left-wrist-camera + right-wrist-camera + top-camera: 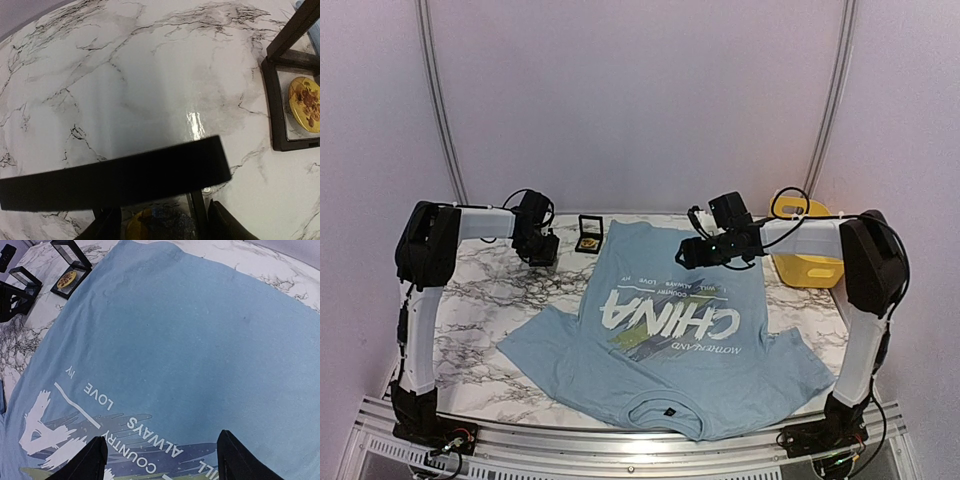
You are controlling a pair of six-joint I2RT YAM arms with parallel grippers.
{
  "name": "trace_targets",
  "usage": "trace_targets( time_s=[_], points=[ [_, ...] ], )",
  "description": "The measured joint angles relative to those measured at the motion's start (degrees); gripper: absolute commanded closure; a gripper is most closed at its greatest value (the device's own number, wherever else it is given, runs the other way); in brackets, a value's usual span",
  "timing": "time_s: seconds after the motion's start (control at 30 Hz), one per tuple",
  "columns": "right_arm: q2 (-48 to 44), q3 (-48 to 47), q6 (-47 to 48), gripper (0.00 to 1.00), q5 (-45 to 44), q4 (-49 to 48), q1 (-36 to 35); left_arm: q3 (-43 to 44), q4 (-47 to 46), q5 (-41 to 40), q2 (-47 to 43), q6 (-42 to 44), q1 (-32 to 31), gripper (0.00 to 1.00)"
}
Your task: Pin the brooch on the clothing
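The light blue T-shirt (665, 375) with white "CHINA" lettering lies flat on the marble table, collar toward the near edge. My right gripper (694, 256) hovers open and empty over its chest print (150, 437), above the shirt (190, 335). My left gripper (540, 252) is left of the shirt and straddles a small black box (115, 180) with a raised lid. A yellow and blue brooch (150, 225) lies in that box between the fingers (225, 222). The jaws look open around the box. A second open black box (588, 237) holds a gold brooch (304, 104), which also shows in the right wrist view (66, 279).
A yellow bin (807, 266) stands at the right, behind the right arm. Bare marble table (485, 300) lies left of the shirt. White flat walls close the back.
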State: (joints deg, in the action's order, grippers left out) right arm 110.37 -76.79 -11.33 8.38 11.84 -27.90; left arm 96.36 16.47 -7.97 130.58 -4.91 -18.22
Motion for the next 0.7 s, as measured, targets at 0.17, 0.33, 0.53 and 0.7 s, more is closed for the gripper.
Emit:
trace_targets(
  time_s=[0.17, 0.33, 0.53, 0.7],
  points=[
    [0.00, 0.00, 0.61, 0.30, -1.11, 0.55, 0.00, -0.07, 0.02, 0.24, -0.02, -0.07, 0.07, 0.50],
    [0.00, 0.00, 0.87, 0.30, -1.90, 1.14, 0.00, -1.60, -0.22, 0.61, -0.96, 0.09, 0.07, 0.61],
    [0.00, -0.68, 1.05, 0.30, -2.51, 1.97, 0.00, -3.26, -0.35, 0.83, -2.08, 0.20, 0.11, 0.69],
    [0.00, -1.57, 1.53, 0.30, -3.10, 2.40, 0.00, -4.28, -0.07, 1.14, -3.04, 0.22, 0.11, 0.69]
  ],
)
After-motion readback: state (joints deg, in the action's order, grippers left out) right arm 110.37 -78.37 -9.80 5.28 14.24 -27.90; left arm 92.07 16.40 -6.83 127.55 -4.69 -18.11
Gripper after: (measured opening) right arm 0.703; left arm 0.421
